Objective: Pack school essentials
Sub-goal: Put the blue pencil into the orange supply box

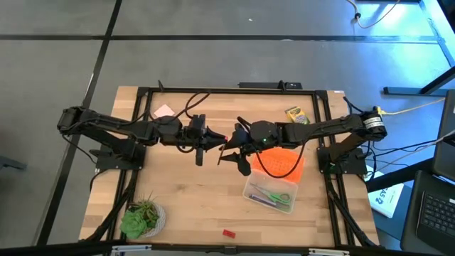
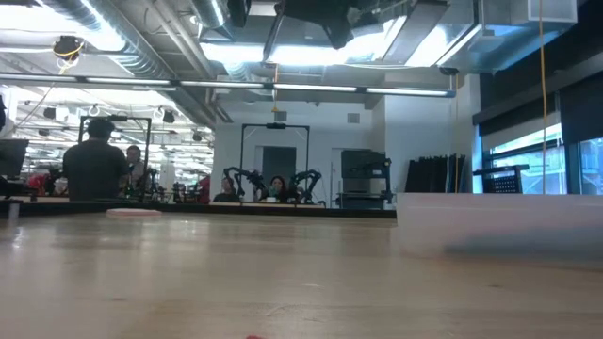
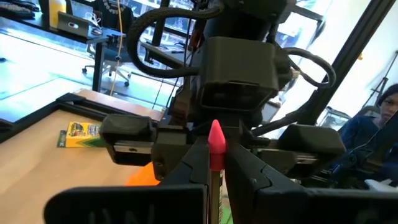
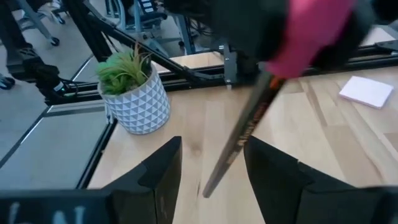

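My left gripper [image 1: 205,141] [image 3: 214,167] hangs over the table's middle, shut on a thin dark pencil [image 3: 215,155] with a pink eraser end. My right gripper [image 1: 231,149] [image 4: 211,165] faces it, open. The pencil's shaft [image 4: 245,130] runs between the right fingers without visibly touching them. The clear box [image 1: 270,193] lies flat on the table with the green-handled scissors and the purple pen inside. The crayon box [image 1: 297,114], pink note pad [image 1: 164,111] and red eraser [image 1: 228,232] also lie flat on the table. My left gripper pinches the pencil between its two fingers at the pink eraser end [image 3: 216,138]. It comes in from the table's left. The shaft sticks out past the fingertips toward the right gripper. The pencil is lifted clear of the table.
The orange perforated lid [image 1: 281,162] lies under the right arm, beside the clear box. A potted plant [image 1: 142,217] [image 4: 132,93] stands near the front left corner. A dark frame [image 1: 234,90] borders the tabletop. People sit in the room beyond the table [image 2: 94,165].
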You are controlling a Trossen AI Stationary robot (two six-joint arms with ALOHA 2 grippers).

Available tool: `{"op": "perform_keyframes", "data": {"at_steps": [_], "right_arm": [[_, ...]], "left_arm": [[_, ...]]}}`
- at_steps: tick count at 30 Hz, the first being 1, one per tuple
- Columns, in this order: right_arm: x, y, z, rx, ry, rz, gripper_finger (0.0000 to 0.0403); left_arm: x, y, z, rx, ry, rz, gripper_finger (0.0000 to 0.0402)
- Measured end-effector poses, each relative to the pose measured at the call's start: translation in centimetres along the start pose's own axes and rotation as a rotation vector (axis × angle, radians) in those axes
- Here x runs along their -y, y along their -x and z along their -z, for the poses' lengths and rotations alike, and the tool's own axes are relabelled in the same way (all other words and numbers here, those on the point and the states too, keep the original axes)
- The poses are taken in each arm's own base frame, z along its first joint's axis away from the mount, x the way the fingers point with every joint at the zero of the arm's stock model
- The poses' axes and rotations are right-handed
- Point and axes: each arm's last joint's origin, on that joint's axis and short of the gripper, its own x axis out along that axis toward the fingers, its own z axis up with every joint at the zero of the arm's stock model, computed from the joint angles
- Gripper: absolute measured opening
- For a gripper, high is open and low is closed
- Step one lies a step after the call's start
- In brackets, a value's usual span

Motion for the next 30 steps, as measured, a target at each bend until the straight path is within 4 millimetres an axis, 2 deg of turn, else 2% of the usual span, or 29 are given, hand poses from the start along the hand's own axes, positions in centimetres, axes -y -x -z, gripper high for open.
{"op": "perform_keyframes", "data": {"at_steps": [13, 24, 30], "right_arm": [[0.3, -1.4, 0.9, -0.017, -0.006, 0.005, 0.0119], [0.4, -1.6, 1.1, -0.023, -0.007, 0.007, 0.0023], [0.4, -1.6, 1.1, -0.023, -0.007, 0.007, 0.0024]], "left_arm": [[0.0, 0.0, 0.0, 0.001, -0.004, -0.003, 0.0016], [0.0, 0.0, 0.0, 0.0, -0.01, 0.001, 0.0016], [0.0, 0.0, 0.0, 0.0, -0.009, 0.002, 0.0016]]}}
